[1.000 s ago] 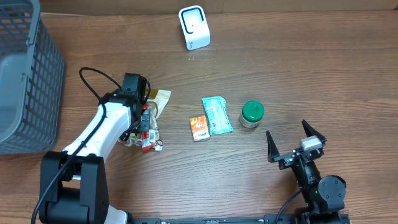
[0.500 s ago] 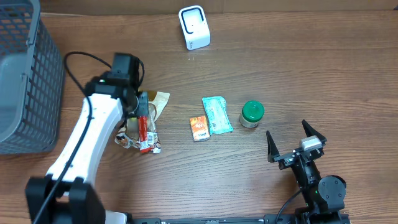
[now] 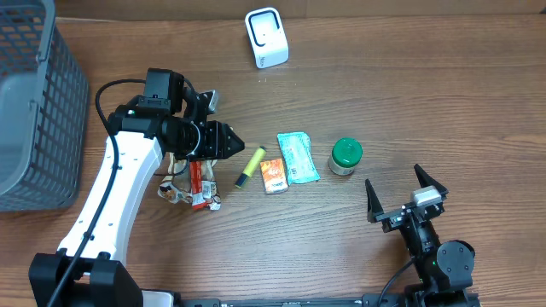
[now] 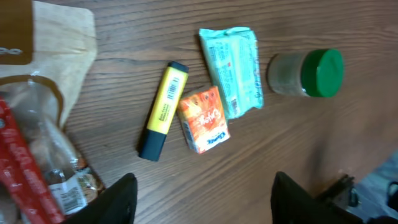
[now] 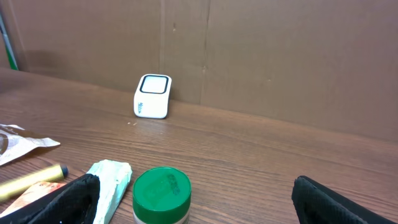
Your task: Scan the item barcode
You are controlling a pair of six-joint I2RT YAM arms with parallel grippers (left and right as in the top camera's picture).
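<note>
Left gripper (image 4: pixel 206 190): fingers apart, empty, well above flat-lying highlighter (image 4: pixel 163 110). Scanner (image 3: pixel 266 37) well apart from highlighter: scan pending. Right gripper (image 3: pixel 393 177): fingers apart, parked.

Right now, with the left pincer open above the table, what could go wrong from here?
The yellow highlighter lies against the orange packet, so the left pincer may catch both or nudge either aside. The white scanner stands far off at the back of the table, a long carry in which a loose grip could slip.

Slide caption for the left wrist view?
Yellow highlighter, orange box, teal packet and green-lidded jar on the wooden table.
</note>
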